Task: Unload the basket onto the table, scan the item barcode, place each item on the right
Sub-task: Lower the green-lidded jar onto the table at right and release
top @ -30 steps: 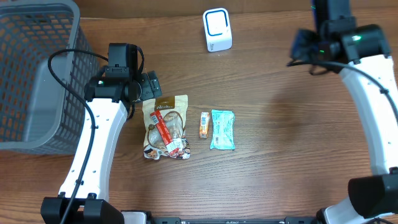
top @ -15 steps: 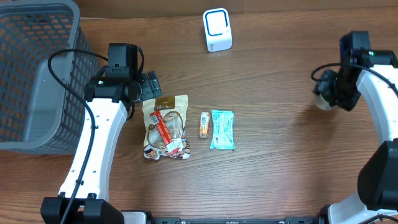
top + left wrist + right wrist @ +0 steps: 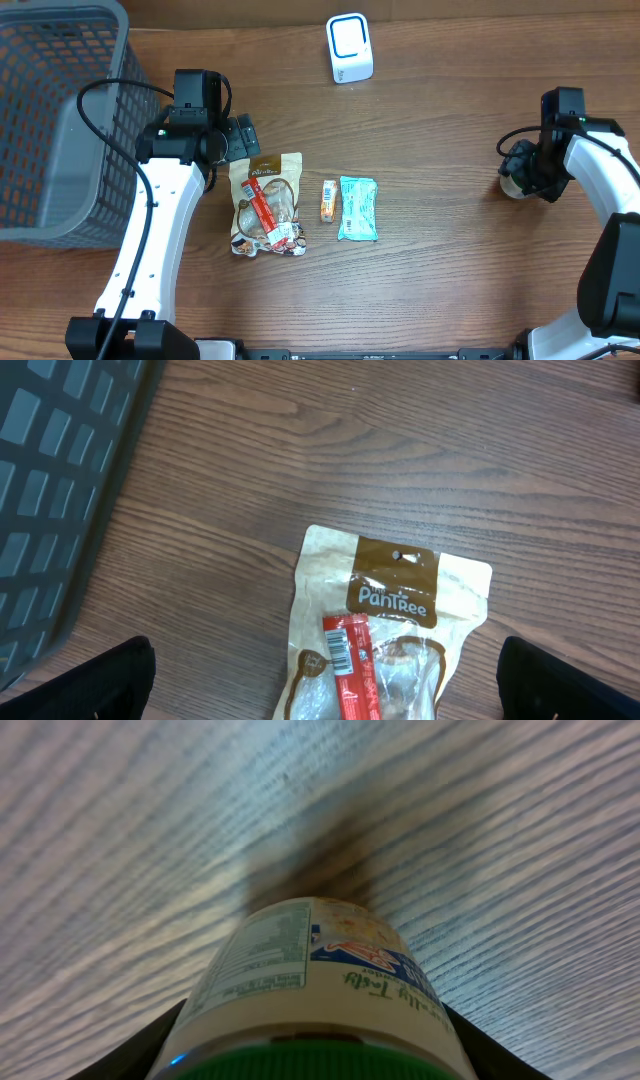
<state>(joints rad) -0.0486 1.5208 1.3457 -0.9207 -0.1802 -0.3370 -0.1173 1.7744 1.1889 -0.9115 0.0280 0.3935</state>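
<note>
The right end effector holds a pale jar, well apart from the white scanner.

The right arm swung away from the far edge of the table and came down toward the near side, ending low over the wood on the right. Its gripper, which had been raised high a second before, dropped with the jar between its fingers. Most of that travel happened in the first half second.

A brown wood-grain table fills the view under even light
</note>
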